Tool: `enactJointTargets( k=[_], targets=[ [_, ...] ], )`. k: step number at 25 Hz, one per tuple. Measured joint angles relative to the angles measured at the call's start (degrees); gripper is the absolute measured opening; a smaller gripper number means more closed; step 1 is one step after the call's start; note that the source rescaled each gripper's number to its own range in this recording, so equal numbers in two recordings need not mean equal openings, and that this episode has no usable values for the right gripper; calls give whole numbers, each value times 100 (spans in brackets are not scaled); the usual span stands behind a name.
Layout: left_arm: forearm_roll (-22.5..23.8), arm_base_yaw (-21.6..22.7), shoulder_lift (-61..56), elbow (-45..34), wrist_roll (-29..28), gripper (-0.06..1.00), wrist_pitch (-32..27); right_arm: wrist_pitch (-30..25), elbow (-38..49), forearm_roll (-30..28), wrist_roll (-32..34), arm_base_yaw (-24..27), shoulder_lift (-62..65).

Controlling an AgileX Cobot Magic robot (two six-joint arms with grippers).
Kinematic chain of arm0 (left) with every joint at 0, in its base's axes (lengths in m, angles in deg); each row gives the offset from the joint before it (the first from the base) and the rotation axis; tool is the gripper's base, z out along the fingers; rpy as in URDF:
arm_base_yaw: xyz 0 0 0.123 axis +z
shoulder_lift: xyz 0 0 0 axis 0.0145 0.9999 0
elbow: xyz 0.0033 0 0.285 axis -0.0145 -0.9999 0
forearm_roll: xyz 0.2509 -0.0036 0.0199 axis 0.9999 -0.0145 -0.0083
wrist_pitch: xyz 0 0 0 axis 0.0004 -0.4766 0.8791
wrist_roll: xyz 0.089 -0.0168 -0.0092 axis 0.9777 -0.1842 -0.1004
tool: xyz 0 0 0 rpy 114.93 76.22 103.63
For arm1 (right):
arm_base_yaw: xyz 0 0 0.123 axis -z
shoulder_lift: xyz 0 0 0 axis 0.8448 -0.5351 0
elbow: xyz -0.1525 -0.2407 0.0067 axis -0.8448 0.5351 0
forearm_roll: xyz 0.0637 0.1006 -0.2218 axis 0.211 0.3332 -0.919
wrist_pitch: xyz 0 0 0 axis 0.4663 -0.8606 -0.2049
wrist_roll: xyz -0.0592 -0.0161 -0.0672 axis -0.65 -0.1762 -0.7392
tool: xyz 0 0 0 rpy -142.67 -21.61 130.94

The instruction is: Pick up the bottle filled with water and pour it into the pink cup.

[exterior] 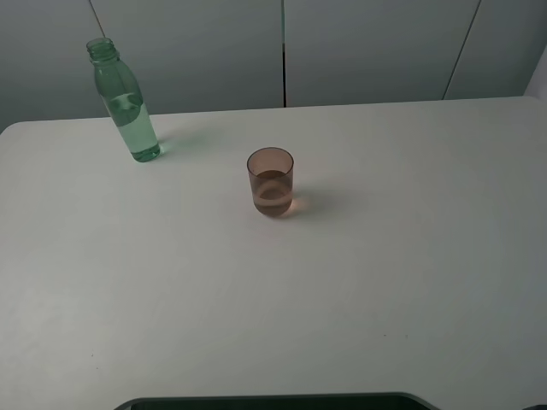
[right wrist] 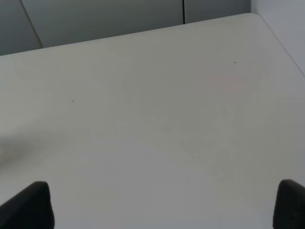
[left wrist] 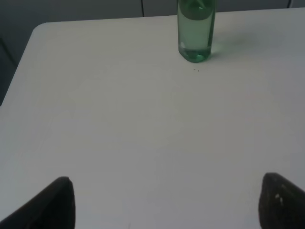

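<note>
The bottle [exterior: 126, 104] is clear green plastic, smooth and shiny, with ridges round its neck. The cup [exterior: 271, 182] is see-through brownish-pink plastic, smooth too. The surface [exterior: 385, 273] is white, smooth and matt. The tool tips [left wrist: 52, 205] look black and dull.

It looked like a lab or test room: a bare white worktop [exterior: 385, 282] stood before plain grey wall panels [exterior: 367, 47], with no furnishings.
</note>
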State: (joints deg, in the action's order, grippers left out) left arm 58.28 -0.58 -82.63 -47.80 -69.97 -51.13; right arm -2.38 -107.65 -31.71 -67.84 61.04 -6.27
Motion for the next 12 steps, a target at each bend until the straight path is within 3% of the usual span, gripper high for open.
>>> enactJointTargets(
  k=[12],
  targets=[
    [24, -27, -24, 0, 0, 99, 0, 0, 0, 0, 0, 0, 0]
  ],
)
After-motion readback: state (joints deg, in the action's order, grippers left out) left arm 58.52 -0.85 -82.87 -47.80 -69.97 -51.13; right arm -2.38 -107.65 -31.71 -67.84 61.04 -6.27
